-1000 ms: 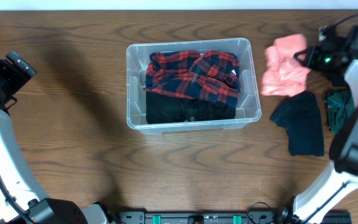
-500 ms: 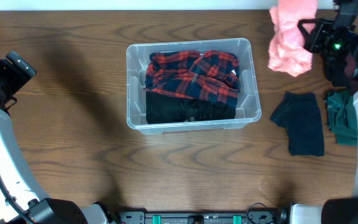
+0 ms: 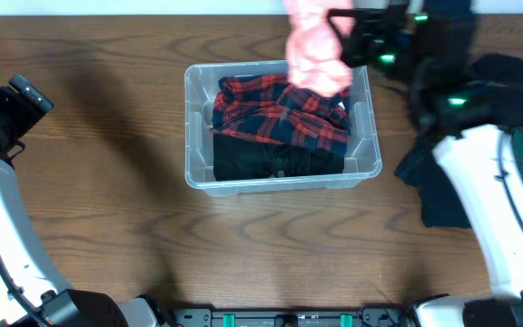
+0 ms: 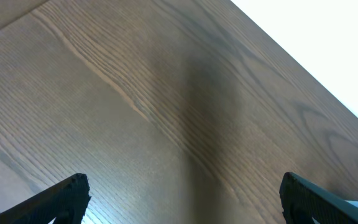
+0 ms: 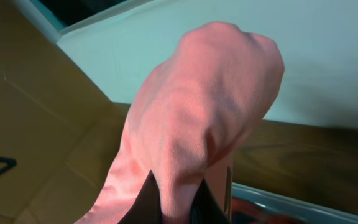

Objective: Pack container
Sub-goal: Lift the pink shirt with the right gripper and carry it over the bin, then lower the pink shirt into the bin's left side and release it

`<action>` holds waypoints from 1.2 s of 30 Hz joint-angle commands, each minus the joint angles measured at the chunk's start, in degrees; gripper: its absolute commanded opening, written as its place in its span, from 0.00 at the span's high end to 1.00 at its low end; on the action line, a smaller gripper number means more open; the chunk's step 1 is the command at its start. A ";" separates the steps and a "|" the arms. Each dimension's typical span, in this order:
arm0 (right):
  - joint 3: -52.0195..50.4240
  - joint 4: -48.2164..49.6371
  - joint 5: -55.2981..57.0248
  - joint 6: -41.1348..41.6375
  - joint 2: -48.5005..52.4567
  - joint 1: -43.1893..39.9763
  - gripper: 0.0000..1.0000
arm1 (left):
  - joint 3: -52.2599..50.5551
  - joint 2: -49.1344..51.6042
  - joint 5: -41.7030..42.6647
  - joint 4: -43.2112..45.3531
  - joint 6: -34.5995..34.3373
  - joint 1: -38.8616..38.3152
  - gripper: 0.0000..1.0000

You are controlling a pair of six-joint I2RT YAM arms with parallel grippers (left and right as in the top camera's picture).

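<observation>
Jaws of my right gripper (image 5: 178, 202) pinch the pink cloth (image 3: 311, 45) above the container (image 3: 193, 127), at its far rim; its middle lies nearer me, leftward; my left gripper (image 4: 185, 205) gapes empty, far off.

Overhead view is evenly lit and pretty bright, and the wood grain on the table (image 3: 89, 245) comes out crisp. There's a wide soft shadow left of the container (image 3: 194, 127), whose clear walls catch a mild pale sheen. The pink cloth (image 3: 314, 41) up top looks smeared and a bit washed out. Green lights (image 3: 388, 61) glow on the right arm (image 3: 479, 182). Left wrist view: a dim, diffuse band crosses the wood, and the top right corner is blown out to pure white. Right wrist view: the cloth sits right at the lens and looks soft, with a fuzzy background.
</observation>
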 commanded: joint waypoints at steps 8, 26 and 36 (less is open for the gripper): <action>0.50 12.92 13.05 20.76 13.33 12.52 0.99 | 0.04 0.35 0.50 0.22 0.52 0.15 0.02; 0.48 16.41 11.72 34.01 22.25 18.10 0.99 | 0.04 0.35 0.50 0.22 0.52 0.15 0.02; 0.52 23.45 0.68 33.44 21.66 17.86 0.99 | 0.04 0.35 0.50 0.22 0.52 0.15 0.02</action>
